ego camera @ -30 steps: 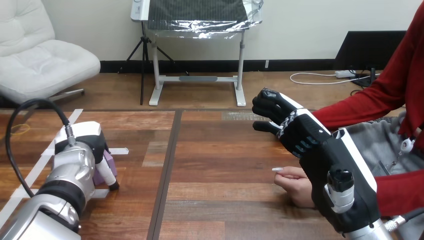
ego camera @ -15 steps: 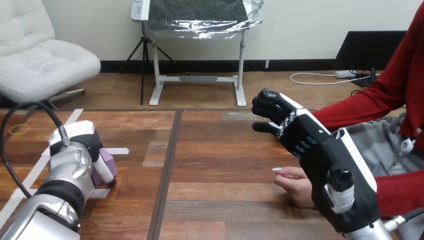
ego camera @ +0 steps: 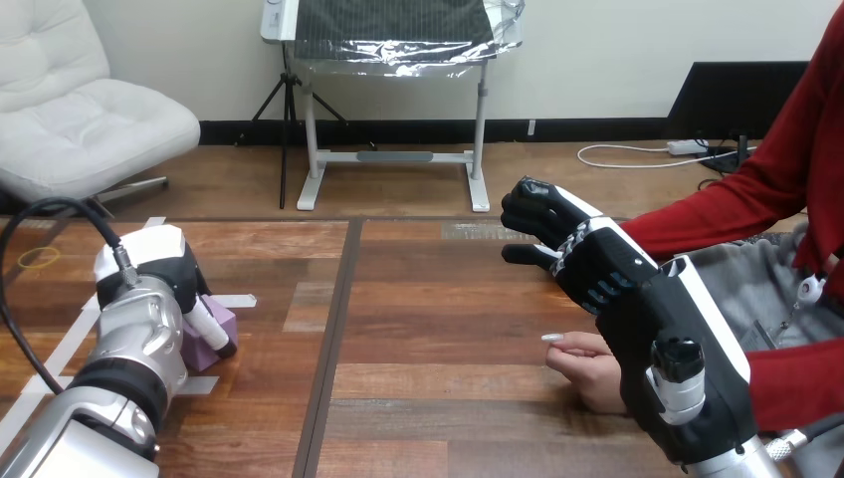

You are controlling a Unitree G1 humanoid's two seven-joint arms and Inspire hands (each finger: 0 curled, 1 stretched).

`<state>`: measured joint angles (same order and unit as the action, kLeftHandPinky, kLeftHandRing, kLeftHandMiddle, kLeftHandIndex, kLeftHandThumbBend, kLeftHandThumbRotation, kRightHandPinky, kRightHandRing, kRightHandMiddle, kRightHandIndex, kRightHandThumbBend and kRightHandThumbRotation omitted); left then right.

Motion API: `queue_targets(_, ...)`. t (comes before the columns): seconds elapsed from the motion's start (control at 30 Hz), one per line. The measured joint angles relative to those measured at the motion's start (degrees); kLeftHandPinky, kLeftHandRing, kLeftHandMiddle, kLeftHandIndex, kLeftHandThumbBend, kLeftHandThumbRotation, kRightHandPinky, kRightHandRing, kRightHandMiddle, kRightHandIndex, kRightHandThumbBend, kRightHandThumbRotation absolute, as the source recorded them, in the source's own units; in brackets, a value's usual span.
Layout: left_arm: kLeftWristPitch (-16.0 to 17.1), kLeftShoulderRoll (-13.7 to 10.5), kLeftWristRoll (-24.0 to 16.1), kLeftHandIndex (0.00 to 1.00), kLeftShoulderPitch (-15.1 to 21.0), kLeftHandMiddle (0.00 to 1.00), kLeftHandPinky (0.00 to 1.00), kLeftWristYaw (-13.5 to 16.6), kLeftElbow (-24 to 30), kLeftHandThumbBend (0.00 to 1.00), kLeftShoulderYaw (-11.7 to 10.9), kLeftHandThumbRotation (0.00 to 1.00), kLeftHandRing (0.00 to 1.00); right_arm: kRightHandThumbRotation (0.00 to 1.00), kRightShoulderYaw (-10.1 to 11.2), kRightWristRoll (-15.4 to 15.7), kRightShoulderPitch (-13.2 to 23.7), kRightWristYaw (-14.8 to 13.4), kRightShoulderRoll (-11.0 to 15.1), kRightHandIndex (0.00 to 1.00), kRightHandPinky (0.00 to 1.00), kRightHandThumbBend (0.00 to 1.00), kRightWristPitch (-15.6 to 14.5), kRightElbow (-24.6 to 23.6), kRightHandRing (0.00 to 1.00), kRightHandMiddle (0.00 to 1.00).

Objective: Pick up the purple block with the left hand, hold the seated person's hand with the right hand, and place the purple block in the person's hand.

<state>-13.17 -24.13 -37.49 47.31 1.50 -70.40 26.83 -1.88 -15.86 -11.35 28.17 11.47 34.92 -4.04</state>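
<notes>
Head view: left hand [ego camera: 159,271] sits over purple block [ego camera: 225,317] on the table [ego camera: 418,329]; whether it grips, cannot tell. Right hand [ego camera: 597,264] hangs unclenched above the person's hand [ego camera: 587,366], probably poised to take it.

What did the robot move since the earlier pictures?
The left hand slid slightly left and farther away beside the purple block, which stays on the table. The right hand and the person's hand stayed put.
</notes>
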Motion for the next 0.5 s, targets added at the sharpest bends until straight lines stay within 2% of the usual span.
queue_targets(0.23,0.0,0.0,0.2,0.61,0.0,0.46,0.28,0.5,0.0,0.65,-0.7,0.0,0.38,1.0,0.0,0.0,0.0,0.0,0.0,0.87,0.81,0.99,0.0,0.0,0.89,0.88)
queue_targets(0.5,-0.1,0.0,0.4,0.6,0.0,0.45,0.28,0.9,0.0,0.68,-0.9,0.0,0.37,1.0,0.0,0.0,0.0,0.1,0.0,0.87,0.81,0.99,0.0,0.0,0.89,0.88)
